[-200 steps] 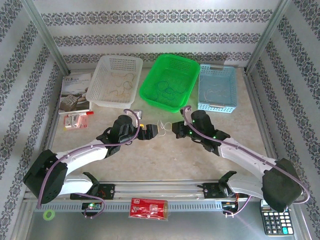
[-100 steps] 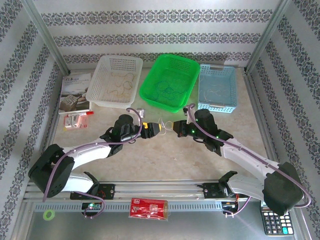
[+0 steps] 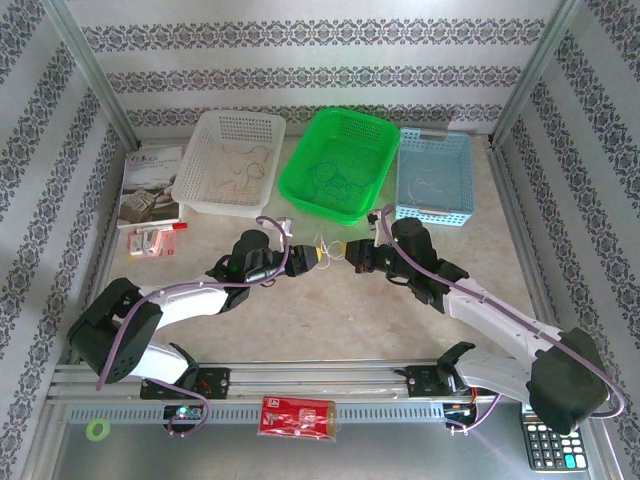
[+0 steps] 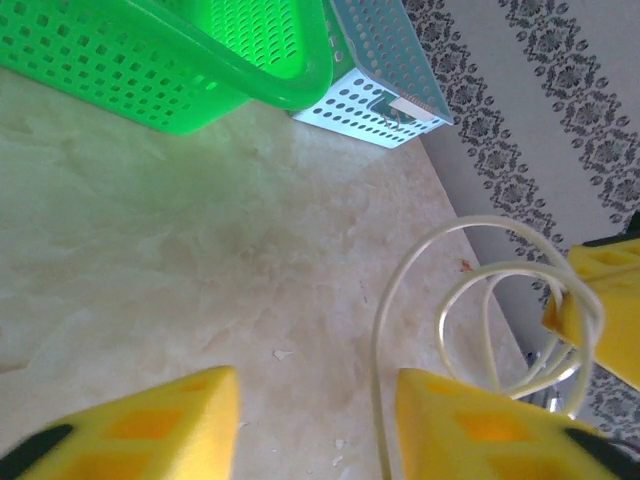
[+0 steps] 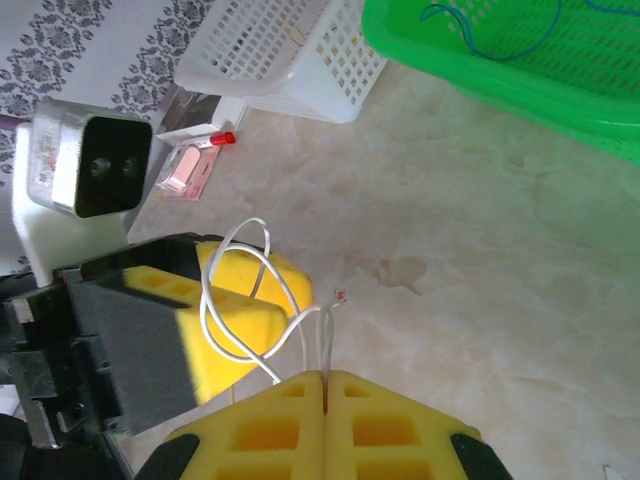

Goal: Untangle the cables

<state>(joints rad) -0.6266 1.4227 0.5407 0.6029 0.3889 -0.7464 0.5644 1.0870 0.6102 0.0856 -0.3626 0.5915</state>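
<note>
A thin whitish cable (image 3: 328, 244) hangs in loops between my two grippers at mid-table. My right gripper (image 5: 325, 382) is shut on two strands of it, and the loop (image 5: 204, 315) curls over the left gripper's yellow fingers (image 5: 255, 300). In the left wrist view my left gripper (image 4: 315, 420) stands open. One strand of the cable (image 4: 377, 350) runs just inside its right finger, not pinched. From above, the left gripper (image 3: 313, 258) and right gripper (image 3: 352, 256) nearly face each other. More cables lie in the baskets.
Three baskets stand at the back: white (image 3: 190, 185), green (image 3: 300, 205) and blue (image 3: 432, 212). A booklet (image 3: 150, 185) and a red-capped pack (image 3: 155, 240) lie at the left. A calculator (image 3: 548, 445) and a red packet (image 3: 298, 415) sit by the near rail.
My left gripper has slid right, up to the cable loop, and its jaws have narrowed. The right gripper has kept its hold and shifted only slightly.
</note>
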